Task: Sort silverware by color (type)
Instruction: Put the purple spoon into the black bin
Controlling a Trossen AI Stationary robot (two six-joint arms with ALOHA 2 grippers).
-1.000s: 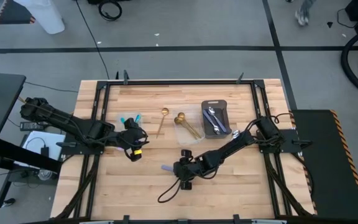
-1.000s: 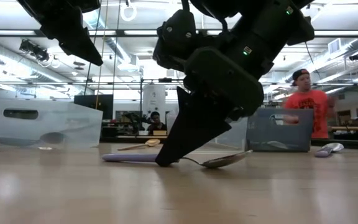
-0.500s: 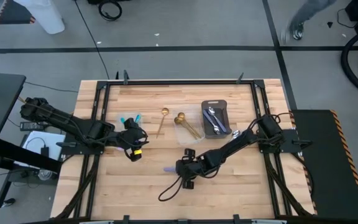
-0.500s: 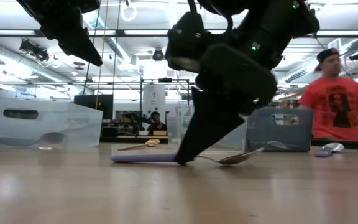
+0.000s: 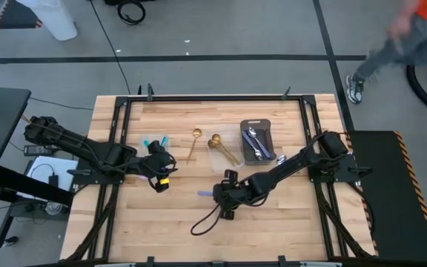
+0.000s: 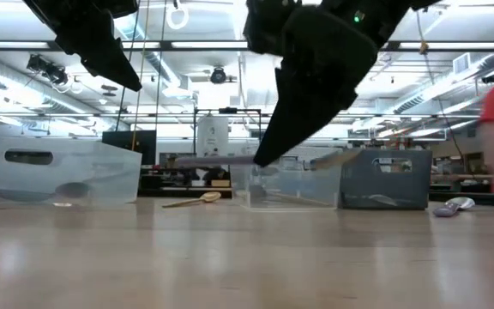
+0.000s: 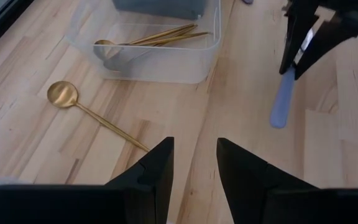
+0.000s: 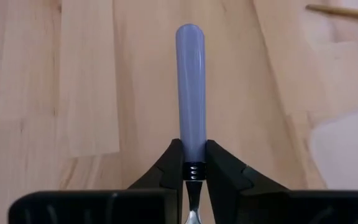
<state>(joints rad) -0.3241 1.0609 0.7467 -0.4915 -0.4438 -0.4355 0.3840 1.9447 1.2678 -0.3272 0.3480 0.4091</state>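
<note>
My right gripper hangs over the table's middle, shut on a spoon with a lavender-blue handle. The low view shows that handle level and a little above the wood. My left gripper waits open at the left, nothing between its fingers. One gold spoon lies flat on the table. More gold ones lie in a clear container. Silver pieces lie in the dark grey tray. Teal-handled pieces sit at the left. My right gripper pinches the spoon between its two fingers at the ribbed neck end of the handle. It comes slanting down from the table's right. The handle sticks out ahead of the fingertips, about level and lifted clear; the bowl shows on the other side of the fingers.
A clear bin stands at the far left. A smaller clear box and the grey tray stand at the far side. A black cable loop hangs from my right arm. A person moves beyond the table's far right corner.
My right gripper has gone up and a little toward the table's right edge. The lavender-handled spoon, which lay flat on the wood under its fingertips, has come up with it and now hangs level, clear of the table. A person has walked past the far right.
</note>
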